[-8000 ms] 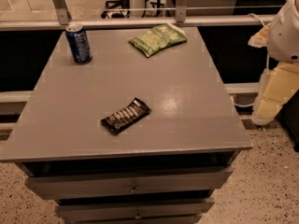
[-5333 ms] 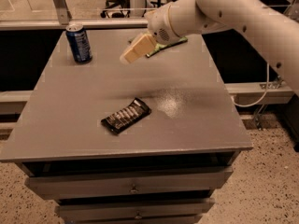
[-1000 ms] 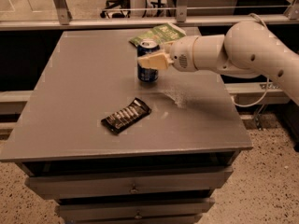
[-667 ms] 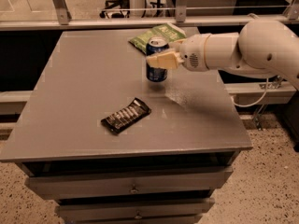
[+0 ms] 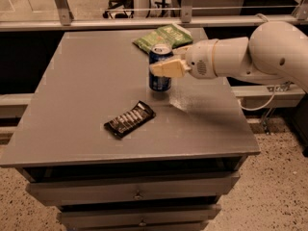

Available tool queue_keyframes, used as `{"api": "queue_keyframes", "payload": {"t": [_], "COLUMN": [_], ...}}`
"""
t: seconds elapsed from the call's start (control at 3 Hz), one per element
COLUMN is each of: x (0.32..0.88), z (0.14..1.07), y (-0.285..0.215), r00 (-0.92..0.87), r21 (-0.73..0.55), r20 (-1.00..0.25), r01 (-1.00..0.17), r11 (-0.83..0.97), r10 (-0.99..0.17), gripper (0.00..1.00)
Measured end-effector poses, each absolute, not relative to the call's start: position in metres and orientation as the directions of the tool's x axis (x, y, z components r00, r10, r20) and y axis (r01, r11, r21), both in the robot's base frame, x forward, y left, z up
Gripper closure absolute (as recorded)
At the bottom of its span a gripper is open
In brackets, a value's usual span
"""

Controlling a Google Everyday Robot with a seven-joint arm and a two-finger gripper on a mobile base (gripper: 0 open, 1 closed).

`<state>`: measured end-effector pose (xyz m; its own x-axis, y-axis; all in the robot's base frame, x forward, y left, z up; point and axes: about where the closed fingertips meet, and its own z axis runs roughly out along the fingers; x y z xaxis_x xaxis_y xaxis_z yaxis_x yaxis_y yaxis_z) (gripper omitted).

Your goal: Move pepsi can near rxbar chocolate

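Observation:
The pepsi can (image 5: 159,81), blue with a silver top, stands upright near the middle of the grey table (image 5: 86,81). My gripper (image 5: 163,67) reaches in from the right on a white arm, and its tan fingers (image 5: 168,68) are closed around the can's upper half. The rxbar chocolate (image 5: 130,119), a flat black bar with white lettering, lies on the table to the front left of the can, a short gap away.
A flat green snack bag (image 5: 163,36) lies at the table's back edge, just behind the can. A metal railing (image 5: 144,22) runs behind the table. Drawers (image 5: 137,189) sit below the tabletop. The white arm (image 5: 250,52) spans the table's right side.
The can, held in my gripper, has moved from the back left corner toward the table's middle, and in the last second has come down onto the table.

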<state>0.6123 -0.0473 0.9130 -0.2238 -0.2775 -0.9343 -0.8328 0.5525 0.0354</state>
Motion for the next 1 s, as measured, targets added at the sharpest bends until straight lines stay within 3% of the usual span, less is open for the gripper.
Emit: {"api": "queue_keyframes", "payload": {"t": [1.0], "x": [0.606], "z": [0.893], "y": [-0.019], "r00": [-0.237], "r21": [0.063], "r20": [-0.923], "r01": [-0.871], "r11": [0.488], "r10": [-0.305], "gripper": [0.31]}}
